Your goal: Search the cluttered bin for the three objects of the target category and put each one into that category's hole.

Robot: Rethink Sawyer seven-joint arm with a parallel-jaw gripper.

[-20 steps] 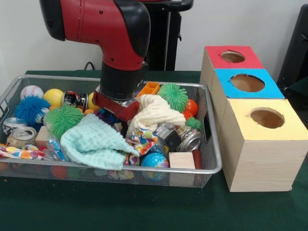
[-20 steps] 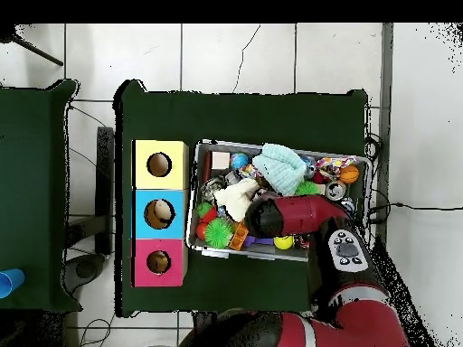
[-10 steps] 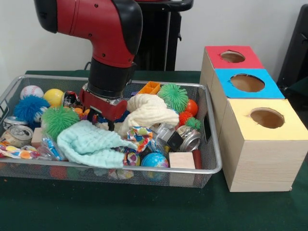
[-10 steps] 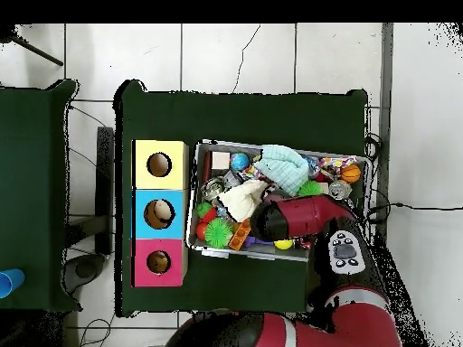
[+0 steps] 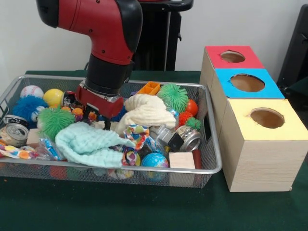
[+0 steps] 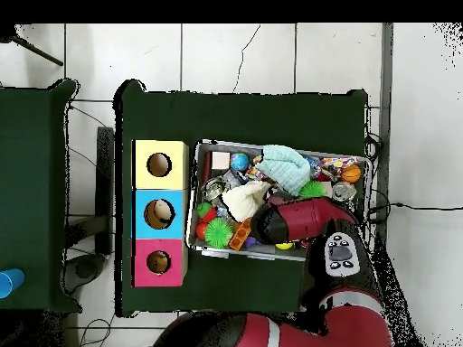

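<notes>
One cream cloth [image 5: 147, 111] beside the fingers [image 5: 106, 126]

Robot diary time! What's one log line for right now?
phase: searching bin | gripper: low among toys, fingers unclear | beside: cream cloth, mint cloth | bin: full | boxes: nothing going in

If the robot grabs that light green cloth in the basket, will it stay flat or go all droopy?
Probably droopy. The light green cloth lies crumpled in soft folds over the toys under it, so it looks floppy, not stiff. It would likely hang down from wherever it is pinched. It also seems light, and as it lifts it might drag along small things it touches, like the spiky green ball.
</notes>
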